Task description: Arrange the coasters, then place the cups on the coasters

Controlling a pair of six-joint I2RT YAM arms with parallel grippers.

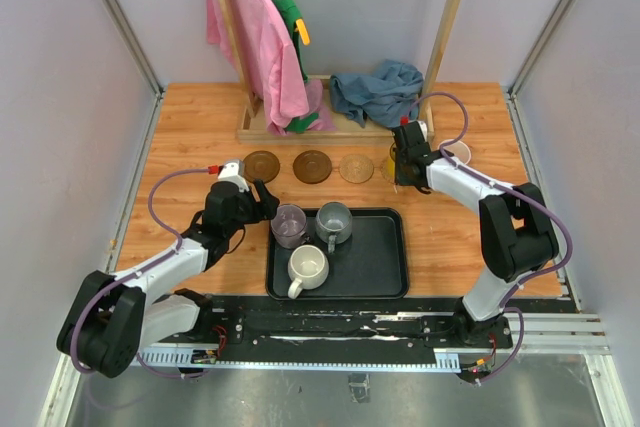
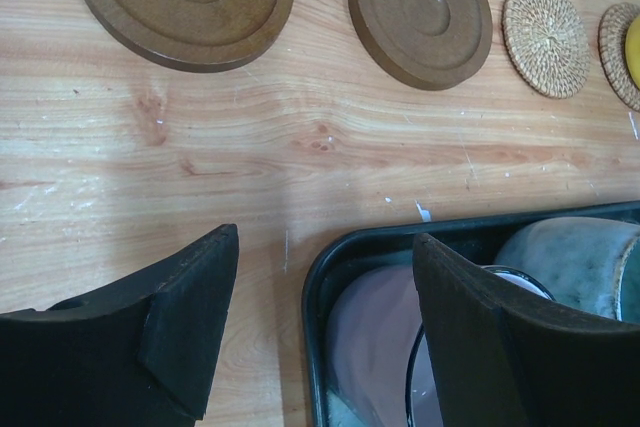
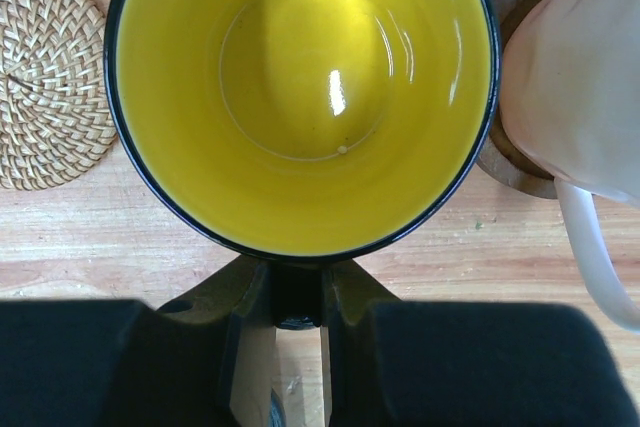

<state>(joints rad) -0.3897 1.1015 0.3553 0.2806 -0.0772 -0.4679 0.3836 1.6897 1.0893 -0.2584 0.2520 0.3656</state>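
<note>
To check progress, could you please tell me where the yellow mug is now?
In the right wrist view, the yellow mug, gripped by the right claw, is between a woven coaster and a white mug.

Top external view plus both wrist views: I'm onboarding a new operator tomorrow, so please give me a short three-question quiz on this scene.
1. How many mugs stand in the black rectangular tray?
2. Which mug does the right tool clamp? A the pale pink mug; B the bright yellow mug; C the cream-white mug.
3. True or false: the left tool stands open, gripping nothing.

Key: 1 three; 2 B; 3 true.
</note>
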